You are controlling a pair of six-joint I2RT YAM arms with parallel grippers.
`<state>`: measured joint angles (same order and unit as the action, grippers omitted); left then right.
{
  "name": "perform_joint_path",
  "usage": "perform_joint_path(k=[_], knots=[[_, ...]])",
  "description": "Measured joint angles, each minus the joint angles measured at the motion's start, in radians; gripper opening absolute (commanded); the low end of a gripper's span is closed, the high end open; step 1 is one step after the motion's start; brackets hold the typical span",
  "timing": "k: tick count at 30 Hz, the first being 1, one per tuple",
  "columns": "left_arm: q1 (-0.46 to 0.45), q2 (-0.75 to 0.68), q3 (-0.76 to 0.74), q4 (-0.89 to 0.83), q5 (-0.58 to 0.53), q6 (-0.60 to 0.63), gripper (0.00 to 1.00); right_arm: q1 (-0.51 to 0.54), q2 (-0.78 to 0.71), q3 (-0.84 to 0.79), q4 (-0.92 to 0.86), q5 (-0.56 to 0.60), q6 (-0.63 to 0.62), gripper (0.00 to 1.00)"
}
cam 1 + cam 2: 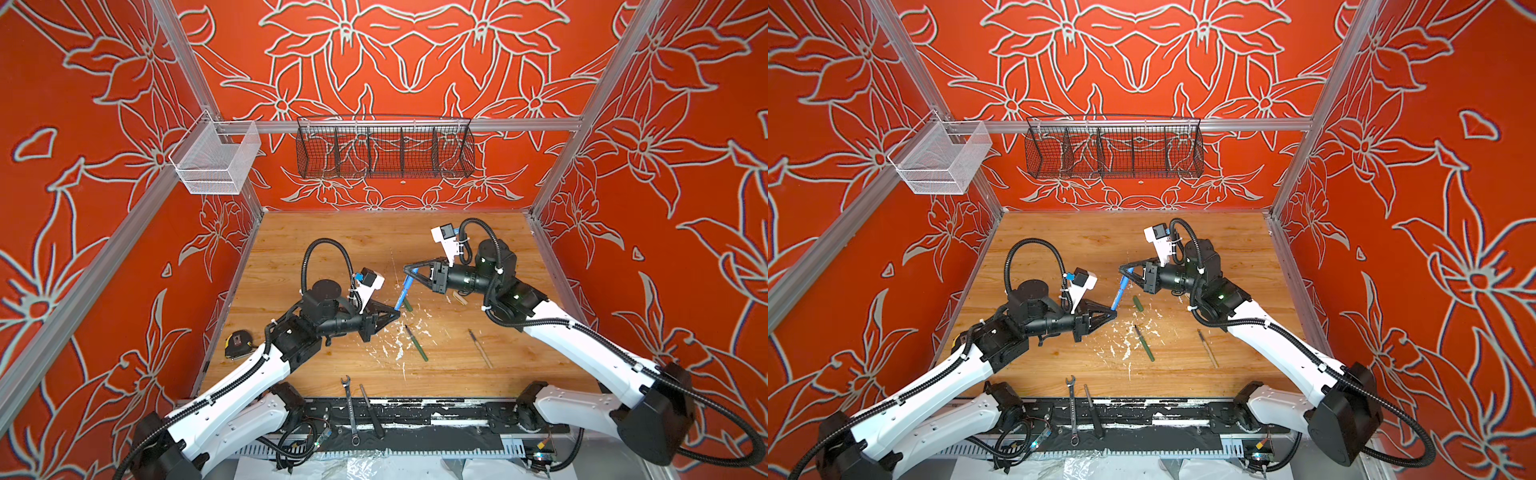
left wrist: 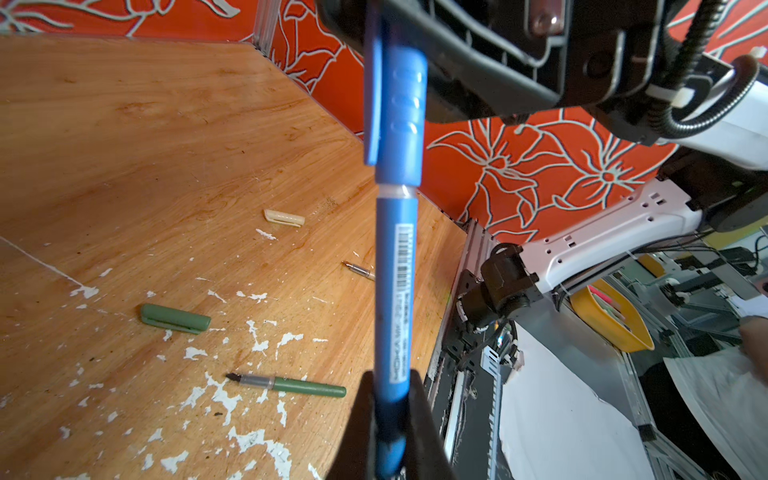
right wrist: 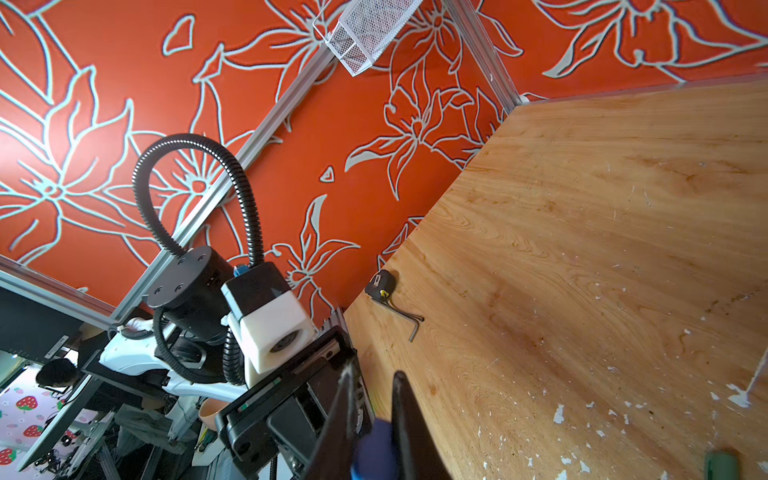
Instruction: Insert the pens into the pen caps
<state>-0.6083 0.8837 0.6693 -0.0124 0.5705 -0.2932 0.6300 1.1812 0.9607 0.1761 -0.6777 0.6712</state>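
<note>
A blue pen point(image 2: 395, 270) hangs tilted above the table, seen in both top views point(image 1: 402, 293) point(image 1: 1120, 293). My left gripper point(image 2: 390, 386) point(image 1: 397, 312) is shut on its lower barrel end. The blue pen cap point(image 2: 401, 104) sits on the pen's upper end, with a thin clear ring showing between cap and barrel. My right gripper point(image 3: 375, 372) point(image 1: 407, 270) is shut on that cap point(image 3: 374, 446). On the table lie a green cap point(image 1: 407, 303) point(image 2: 175, 318), a green pen point(image 1: 417, 343) point(image 2: 291, 384), a tan pen point(image 1: 481, 349) and a tan cap point(image 2: 284, 217) point(image 1: 458, 298).
A tape measure point(image 1: 239, 343) and a hex key point(image 3: 409, 324) lie at the table's left edge. A silver wrench point(image 1: 349, 409) and a black slim tool point(image 1: 371, 409) rest at the front edge. A black wire basket point(image 1: 384, 149) and a white one point(image 1: 216, 160) hang on the walls.
</note>
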Motion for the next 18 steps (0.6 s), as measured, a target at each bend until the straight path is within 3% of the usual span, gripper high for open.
perform_joint_path(k=[18], knots=[[-0.001, 0.11, 0.107, -0.014, -0.094, 0.003, 0.0, -0.005, 0.048, -0.054, 0.207, 0.116, 0.101, 0.0]])
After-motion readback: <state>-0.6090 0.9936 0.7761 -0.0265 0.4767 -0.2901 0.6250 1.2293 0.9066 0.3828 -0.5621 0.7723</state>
